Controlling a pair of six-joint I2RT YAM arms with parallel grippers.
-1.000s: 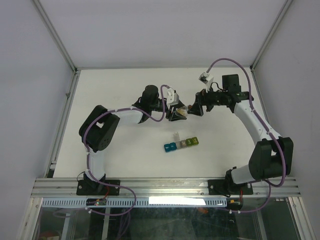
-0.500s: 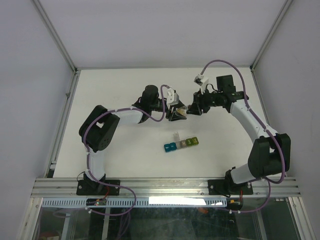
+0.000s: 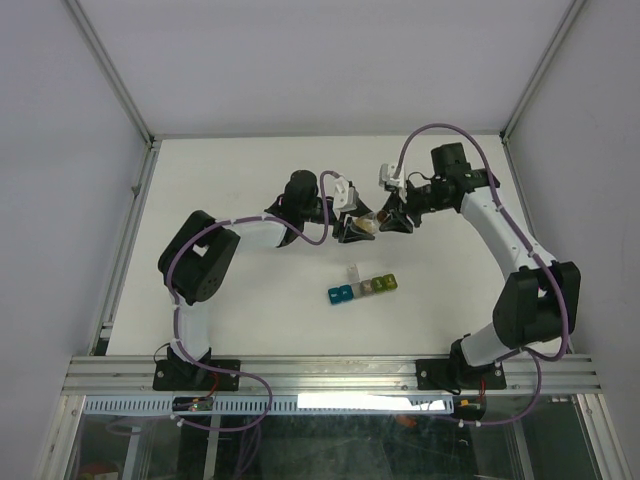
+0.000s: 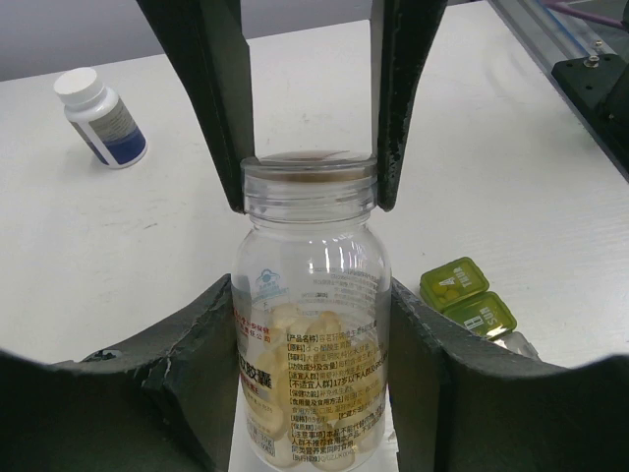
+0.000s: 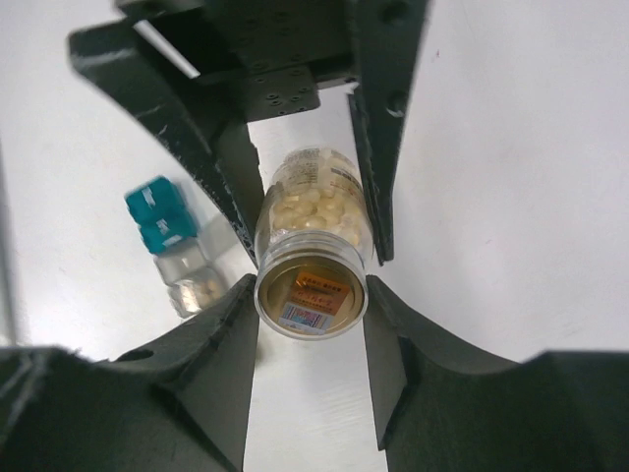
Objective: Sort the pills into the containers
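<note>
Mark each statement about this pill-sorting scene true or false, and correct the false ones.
1. The left gripper holds a clear pill bottle. True.
2. The right gripper is open and well away from that bottle. False: its fingers are closed on the bottle's cap end.
3. A white-capped bottle is on the table. True.
4. The organiser is held in a gripper. False: it lies on the table, apart from both grippers.
</note>
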